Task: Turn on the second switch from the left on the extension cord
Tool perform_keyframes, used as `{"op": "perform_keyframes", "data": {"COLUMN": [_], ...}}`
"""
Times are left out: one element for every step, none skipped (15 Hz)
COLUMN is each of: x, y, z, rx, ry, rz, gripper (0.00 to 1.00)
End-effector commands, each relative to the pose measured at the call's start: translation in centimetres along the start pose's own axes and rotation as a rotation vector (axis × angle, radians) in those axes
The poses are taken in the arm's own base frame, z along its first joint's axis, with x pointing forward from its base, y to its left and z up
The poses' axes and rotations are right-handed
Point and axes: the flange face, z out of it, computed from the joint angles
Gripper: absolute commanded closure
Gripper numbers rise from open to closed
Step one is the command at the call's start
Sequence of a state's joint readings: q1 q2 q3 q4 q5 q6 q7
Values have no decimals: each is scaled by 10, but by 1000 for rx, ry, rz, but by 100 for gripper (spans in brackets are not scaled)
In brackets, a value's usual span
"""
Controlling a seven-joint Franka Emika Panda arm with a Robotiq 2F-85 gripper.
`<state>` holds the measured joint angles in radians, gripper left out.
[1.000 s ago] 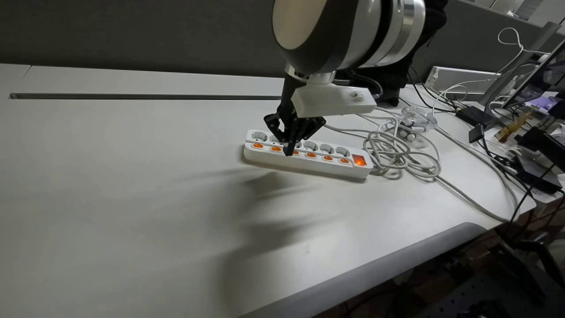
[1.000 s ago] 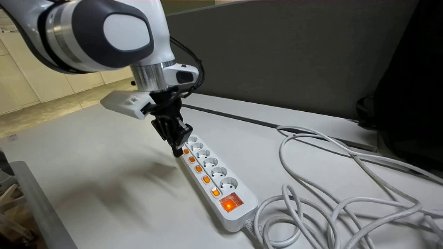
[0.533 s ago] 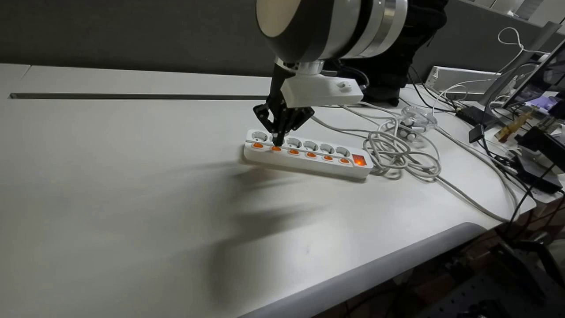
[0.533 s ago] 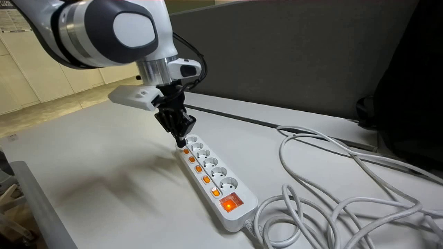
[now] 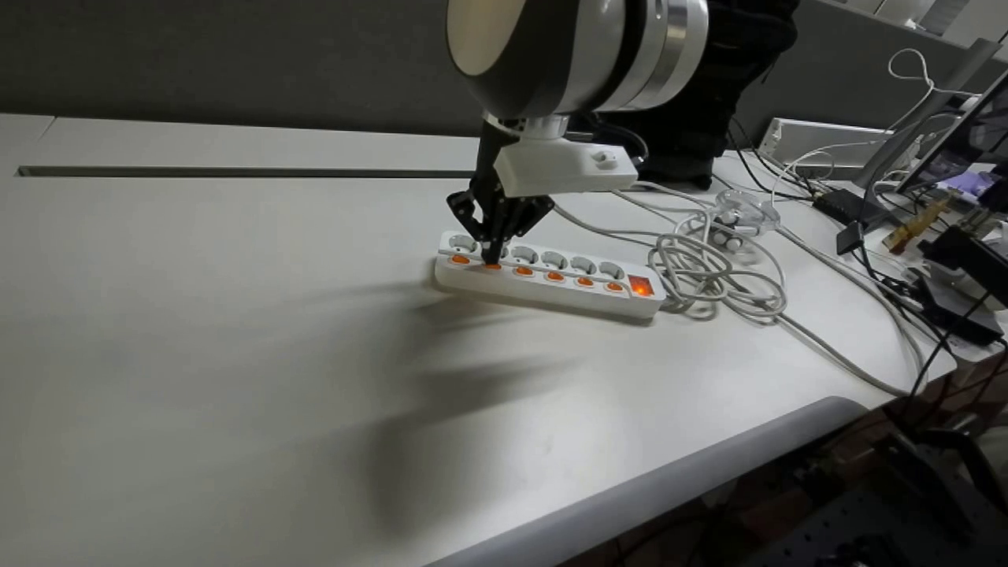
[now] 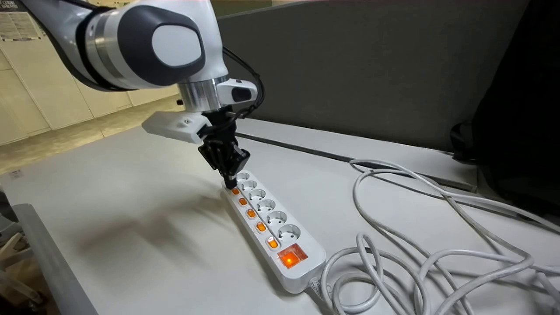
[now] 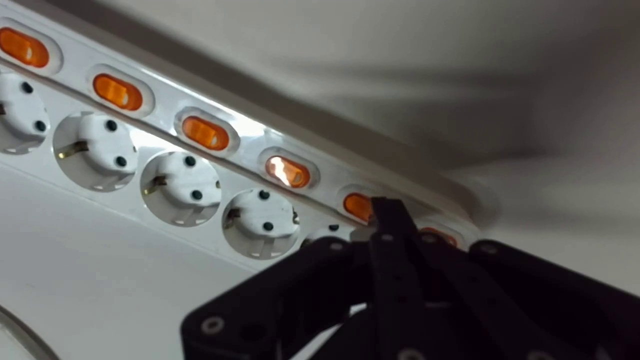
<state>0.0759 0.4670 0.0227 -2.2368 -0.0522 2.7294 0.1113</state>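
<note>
The white extension cord (image 5: 543, 294) lies on the table with a row of orange switches and a lit red-orange main switch (image 5: 641, 286). The second switch from the left (image 5: 492, 267) shows just below my fingertips in an exterior view. It also shows in another exterior view (image 6: 236, 191) and in the wrist view (image 7: 356, 206), where the fingertips cover part of it. My gripper (image 5: 491, 258) is shut and empty, pointing down at this switch. Whether it touches the switch I cannot tell. The leftmost switch (image 5: 460, 259) is partly hidden behind the fingers in the wrist view.
Round sockets (image 7: 261, 224) run beside the switches. A coiled grey cable (image 5: 709, 264) lies at the main-switch end. A dark bag (image 6: 516, 109) and a grey partition (image 6: 350, 74) stand at the back. Monitors and loose wires are at the far right of an exterior view.
My gripper has moved from near the third switch to the second switch from the left, first rising a little, then lowering slightly. It stays shut. The extension cord has not moved.
</note>
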Motion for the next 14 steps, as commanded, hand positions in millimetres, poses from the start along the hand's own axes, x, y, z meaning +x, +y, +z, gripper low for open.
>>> {"op": "perform_keyframes", "data": {"x": [7, 7, 7, 7, 6, 7, 7, 8, 8, 9, 9, 9, 10, 10], "y": [0, 0, 0, 1, 2, 2, 3, 3, 4, 5, 6, 7, 8, 10], "z": [2, 3, 4, 6, 8, 10, 11, 12, 13, 15, 16, 18, 20, 22], "rx": [5, 4, 5, 4, 4, 3, 2, -1, -3, -6, -7, -11, -12, -17], "ry": [-16, -19, -22, -28, -36, -41, -47, -52, -58, -66, -73, -84, -91, -100], "rz": [7, 7, 9, 12, 15, 18, 22, 24, 26, 30, 34, 38, 41, 47], "gripper": [100, 100, 100, 100, 100, 100, 100, 100, 100, 100, 100, 100, 100, 100]}}
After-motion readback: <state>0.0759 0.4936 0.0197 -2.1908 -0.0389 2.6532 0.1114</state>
